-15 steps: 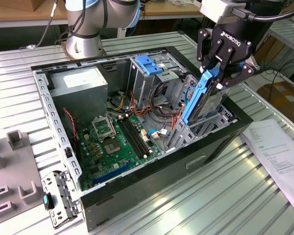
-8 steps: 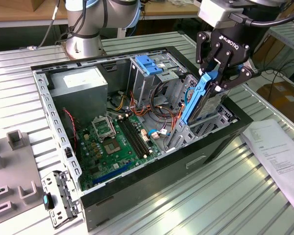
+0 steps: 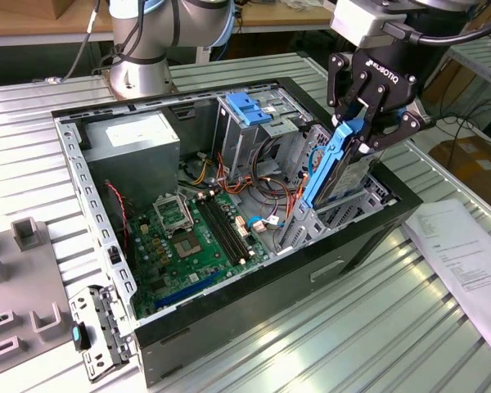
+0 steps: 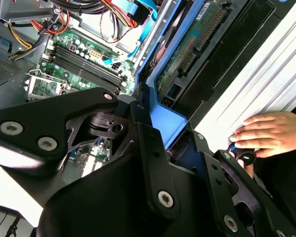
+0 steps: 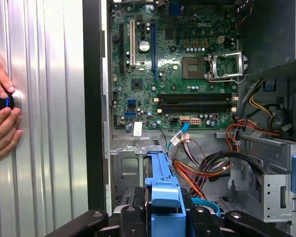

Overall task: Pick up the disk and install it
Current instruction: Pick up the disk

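Observation:
The disk (image 3: 331, 168), a grey drive in a bright blue carrier rail, hangs tilted and on edge over the open computer case (image 3: 254, 282), at the end on the exterior view's right. Its lower end dips toward the bay beside the metal drive cage (image 3: 245, 123). My gripper (image 3: 362, 123) is shut on its upper end, one black finger on each side. In both wrist views the blue carrier (image 4: 167, 121) (image 5: 163, 190) sits clamped between the fingers. The drive's green circuit board (image 4: 197, 44) shows in the second wrist view.
Inside the case lie the motherboard (image 3: 200, 237), a power supply (image 3: 135, 143), bundled cables (image 3: 266, 192) and a blue bracket (image 3: 247, 106) on the cage. A person's hand (image 4: 271, 133) (image 5: 0, 118) rests on the ribbed table beside the case. A paper sheet (image 3: 466, 254) lies at the exterior view's right.

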{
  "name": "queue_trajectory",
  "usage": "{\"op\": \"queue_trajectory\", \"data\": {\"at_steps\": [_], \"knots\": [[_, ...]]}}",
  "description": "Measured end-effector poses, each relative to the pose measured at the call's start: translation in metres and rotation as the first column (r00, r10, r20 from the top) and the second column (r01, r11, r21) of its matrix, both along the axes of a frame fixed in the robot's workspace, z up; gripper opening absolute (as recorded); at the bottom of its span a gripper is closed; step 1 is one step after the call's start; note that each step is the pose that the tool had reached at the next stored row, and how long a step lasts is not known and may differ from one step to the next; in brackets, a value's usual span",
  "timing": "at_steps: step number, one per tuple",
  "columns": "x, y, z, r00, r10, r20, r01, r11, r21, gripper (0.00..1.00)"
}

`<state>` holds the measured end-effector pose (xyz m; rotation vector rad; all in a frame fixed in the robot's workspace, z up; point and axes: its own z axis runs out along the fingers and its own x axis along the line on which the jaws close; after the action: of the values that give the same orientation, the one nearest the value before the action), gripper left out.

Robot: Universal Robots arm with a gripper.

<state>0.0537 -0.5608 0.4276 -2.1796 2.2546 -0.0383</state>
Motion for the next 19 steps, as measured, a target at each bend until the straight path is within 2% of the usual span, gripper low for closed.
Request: {"op": "queue_trajectory", "data": {"at_steps": [8, 13, 14, 16, 19], "knots": [[0.0000, 0.0000, 0.0014, 1.0000, 0.000, 0.0001, 0.000, 1.0000, 0.0005, 0.37], [0.0000, 0.0000, 0.0232, 1.0000, 0.000, 0.0000, 0.000, 1.0000, 0.0040, 0.37], [0.0000, 0.0000, 0.0260, 1.0000, 0.000, 0.0001, 0.000, 1.0000, 0.0040, 0.37], [0.0000, 0.0000, 0.0297, 1.0000, 0.000, 0.0001, 0.000, 1.0000, 0.0041, 0.37], [-0.0032, 0.0007, 0.0303, 1.0000, 0.000, 0.0000, 0.000, 1.0000, 0.0038, 0.37]]}}
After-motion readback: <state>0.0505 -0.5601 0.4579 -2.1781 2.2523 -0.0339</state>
